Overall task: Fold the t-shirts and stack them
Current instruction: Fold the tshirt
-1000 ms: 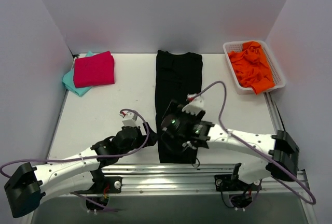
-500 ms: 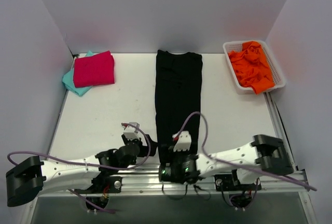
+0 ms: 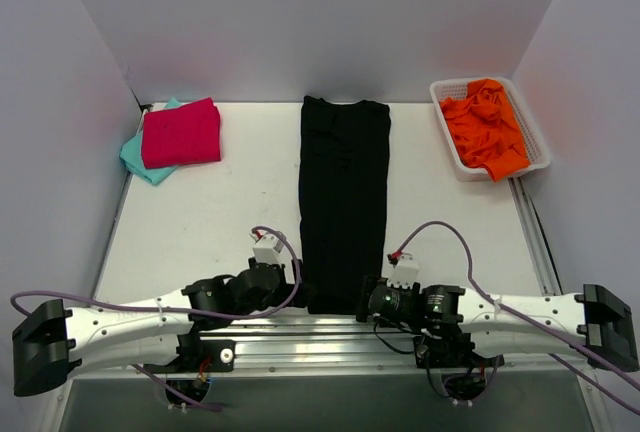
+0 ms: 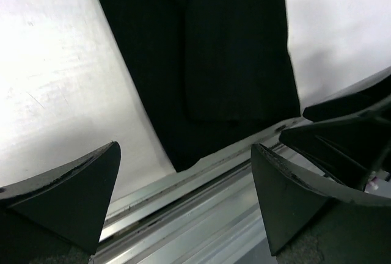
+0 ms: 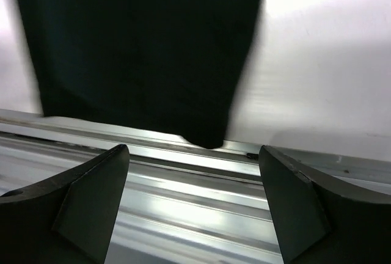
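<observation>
A black t-shirt (image 3: 343,202) lies folded into a long narrow strip down the middle of the table, its hem at the near edge. A folded magenta-pink t-shirt (image 3: 181,133) rests on a teal one (image 3: 138,160) at the back left. My left gripper (image 3: 296,288) is open, low beside the strip's near left corner. My right gripper (image 3: 366,302) is open at the near right corner. In the left wrist view the black shirt (image 4: 208,56) lies just ahead of the left gripper (image 4: 184,149). In the right wrist view the shirt's hem (image 5: 140,50) lies ahead of the right gripper (image 5: 194,149). Nothing sits between either pair of fingers.
A white basket (image 3: 447,148) at the back right holds crumpled orange cloth (image 3: 487,132). An aluminium rail (image 3: 330,332) runs along the near table edge under both grippers. White walls close in the back and sides. The right gripper's fingers (image 4: 348,123) show in the left wrist view.
The right arm has swung back from above the black strip to its near right corner. The left gripper has slid right toward the near left corner.
</observation>
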`<state>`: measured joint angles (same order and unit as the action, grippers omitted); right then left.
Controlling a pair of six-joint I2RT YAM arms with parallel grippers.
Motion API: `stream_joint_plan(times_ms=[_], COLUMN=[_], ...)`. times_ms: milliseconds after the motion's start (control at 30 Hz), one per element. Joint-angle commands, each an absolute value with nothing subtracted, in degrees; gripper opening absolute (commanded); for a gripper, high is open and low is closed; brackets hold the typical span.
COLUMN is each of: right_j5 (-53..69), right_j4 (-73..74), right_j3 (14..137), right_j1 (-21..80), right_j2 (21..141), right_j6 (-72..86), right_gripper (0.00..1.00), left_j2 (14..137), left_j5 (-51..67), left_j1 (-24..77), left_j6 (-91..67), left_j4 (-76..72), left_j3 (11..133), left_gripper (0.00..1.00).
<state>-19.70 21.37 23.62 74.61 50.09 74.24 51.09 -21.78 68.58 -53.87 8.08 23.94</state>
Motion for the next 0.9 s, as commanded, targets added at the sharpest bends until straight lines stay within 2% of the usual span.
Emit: stream_joint_plan(times_ms=[0, 200, 367, 433, 633, 867], right_j5=[-13.71, -13.09, -14.32, -16.24, -22.05, -22.59], right_j4=[17.50, 9.15, 9.75, 13.94, 24.85, 24.79], right_j3=[19.87, 16.88, 18.01, 20.46, 27.68, 27.34], right_j1=[74.79, 74.79, 74.79, 75.23, 77.17, 76.64], right_j2=[54.04, 60.63, 61.53, 59.86, 52.65, 54.49], right_j6=[76.90, 76.82, 76.99, 77.08, 76.90, 77.08], right_gripper=[0.83, 0.83, 0.81, 0.80, 0.80, 0.80], left_j2=[54.66, 65.72, 71.62, 72.07, 72.33, 71.11], left_j5=[-15.12, -11.78, -10.29, -9.76, -9.93, -9.58], left_j1=[68.91, 68.91, 68.91, 68.91, 68.91, 68.91], left_j6=[-55.89, -58.62, -59.85, -59.50, -58.19, -58.36], left_j4=[10.99, 0.83, -7.64, -7.56, -5.98, -5.28], left_j3=[26.89, 24.26, 23.46, 24.08, 25.84, 24.96], left_gripper=[0.96, 0.99, 1.00, 0.95, 0.94, 0.93])
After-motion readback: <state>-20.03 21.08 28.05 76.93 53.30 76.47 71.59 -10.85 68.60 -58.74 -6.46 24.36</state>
